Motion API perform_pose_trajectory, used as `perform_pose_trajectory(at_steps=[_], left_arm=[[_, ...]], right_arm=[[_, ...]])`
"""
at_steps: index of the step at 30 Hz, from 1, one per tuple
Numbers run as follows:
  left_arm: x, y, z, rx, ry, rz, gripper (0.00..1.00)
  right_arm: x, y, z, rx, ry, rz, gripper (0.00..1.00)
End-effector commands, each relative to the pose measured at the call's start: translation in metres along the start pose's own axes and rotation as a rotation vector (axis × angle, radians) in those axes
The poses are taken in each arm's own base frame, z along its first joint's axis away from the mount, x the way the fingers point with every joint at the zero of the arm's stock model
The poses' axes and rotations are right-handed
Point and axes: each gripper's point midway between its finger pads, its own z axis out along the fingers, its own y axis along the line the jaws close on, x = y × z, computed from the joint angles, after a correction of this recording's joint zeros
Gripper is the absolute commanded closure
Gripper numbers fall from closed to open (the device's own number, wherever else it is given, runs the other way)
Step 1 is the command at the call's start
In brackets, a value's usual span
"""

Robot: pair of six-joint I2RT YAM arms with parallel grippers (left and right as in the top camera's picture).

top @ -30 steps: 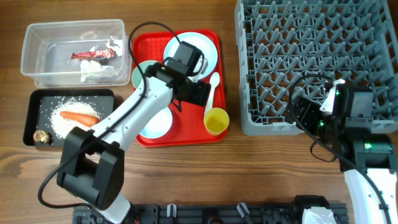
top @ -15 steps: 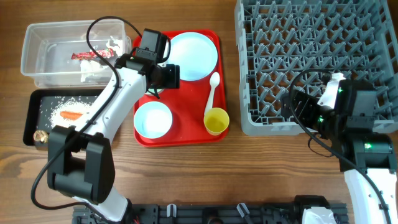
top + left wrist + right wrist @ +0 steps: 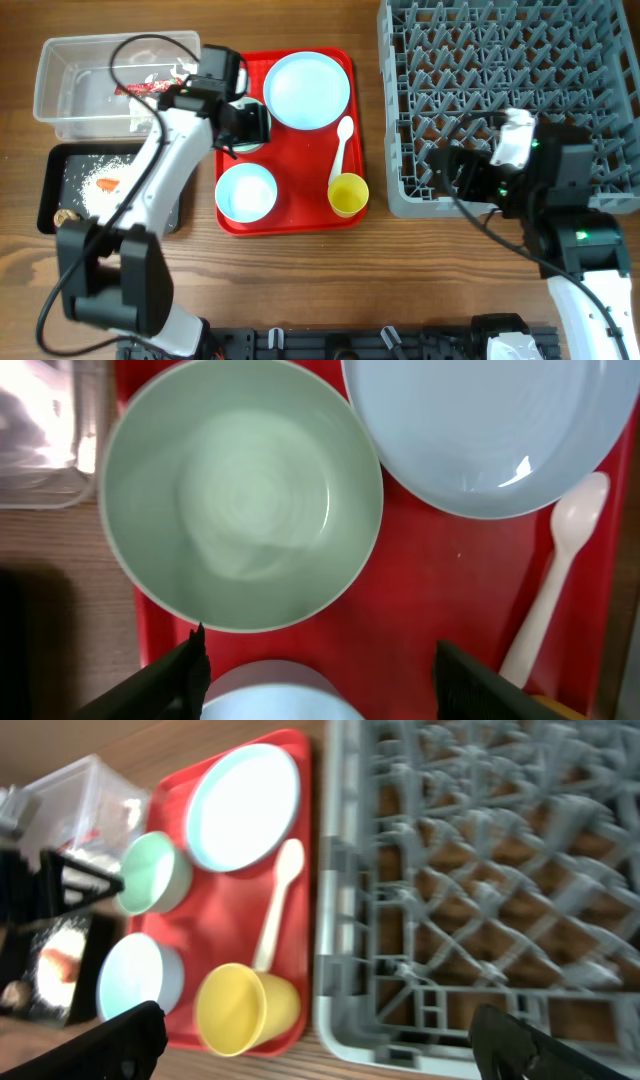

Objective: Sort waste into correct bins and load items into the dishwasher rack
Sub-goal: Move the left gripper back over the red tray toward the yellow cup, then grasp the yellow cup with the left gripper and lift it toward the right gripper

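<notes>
My left gripper (image 3: 248, 124) is open and empty, hovering over a pale green bowl (image 3: 240, 495) at the left of the red tray (image 3: 300, 160). In its wrist view the jaws (image 3: 320, 675) straddle the rim of a pale blue bowl (image 3: 246, 192). The pale blue plate (image 3: 307, 90), white spoon (image 3: 343, 145) and yellow cup (image 3: 347, 194) lie on the tray. My right gripper (image 3: 447, 170) is open and empty above the front left corner of the grey rack (image 3: 510, 80). The clear tub (image 3: 60, 60) holds the red wrapper (image 3: 150, 88) and tissue (image 3: 150, 118). The black tray (image 3: 120, 150) holds rice, the carrot (image 3: 108, 184) and a brown scrap (image 3: 63, 216).
The right wrist view shows the yellow cup (image 3: 245, 1008) standing upright by the rack (image 3: 480, 870), with the spoon (image 3: 275, 905) and plate (image 3: 245, 805) beyond. Bare wooden table lies in front of the tray and rack.
My left arm has swung left from the tray's middle to above the green bowl. My right gripper has moved left over the rack's front left corner.
</notes>
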Motion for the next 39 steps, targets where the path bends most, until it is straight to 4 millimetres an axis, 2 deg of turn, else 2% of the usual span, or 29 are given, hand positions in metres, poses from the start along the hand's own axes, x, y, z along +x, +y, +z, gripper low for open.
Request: perform_pose_trajectory(at_steps=[1, 3, 8, 13, 17, 19, 23, 24, 27, 30, 33, 35, 37, 39], left_arm=[[0.000, -0.043, -0.035, 0.190, -0.031, 0.106, 0.30], [0.024, -0.082, -0.037, 0.336, 0.038, 0.249, 0.30], [0.074, -0.117, -0.017, 0.328, 0.184, 0.410, 0.31], [0.104, -0.139, -0.001, 0.326, 0.263, 0.486, 0.36], [0.116, -0.136, 0.020, 0.240, 0.313, 0.470, 0.43], [0.121, -0.135, 0.028, 0.230, 0.335, 0.474, 0.51], [0.126, -0.133, 0.037, 0.216, 0.364, 0.456, 0.62], [0.126, -0.133, 0.037, 0.215, 0.365, 0.453, 0.70], [0.126, -0.133, 0.037, 0.215, 0.365, 0.448, 0.80], [0.125, -0.133, 0.037, 0.212, 0.364, 0.432, 0.96], [0.119, -0.134, 0.031, 0.213, 0.348, 0.386, 0.96], [0.108, -0.134, 0.021, 0.222, 0.327, 0.342, 0.96], [0.092, -0.133, 0.002, 0.255, 0.297, 0.306, 0.96], [0.073, -0.137, -0.025, 0.373, 0.261, 0.251, 0.96]], right_arm=[[0.006, 0.015, 0.012, -0.023, 0.031, -0.069, 0.01], [0.008, 0.018, 0.017, -0.029, 0.046, -0.078, 0.01], [0.009, 0.013, 0.017, 0.001, 0.049, -0.077, 0.01], [0.009, 0.012, 0.017, 0.004, 0.048, -0.076, 0.00], [0.009, 0.012, 0.017, 0.004, 0.051, -0.075, 0.01], [0.011, 0.011, 0.017, 0.007, 0.058, -0.073, 0.00], [0.011, 0.011, 0.017, 0.007, 0.059, -0.073, 0.01], [0.011, 0.011, 0.017, 0.008, 0.058, -0.073, 0.00], [0.011, 0.011, 0.017, 0.011, 0.058, -0.073, 0.00], [0.011, 0.011, 0.017, 0.010, 0.055, -0.074, 0.01], [0.010, 0.011, 0.017, 0.009, 0.052, -0.074, 0.01], [0.009, 0.012, 0.017, 0.006, 0.051, -0.075, 0.00], [0.009, 0.017, 0.017, -0.022, 0.049, -0.078, 0.00], [0.005, 0.031, 0.016, -0.097, 0.038, -0.089, 0.00]])
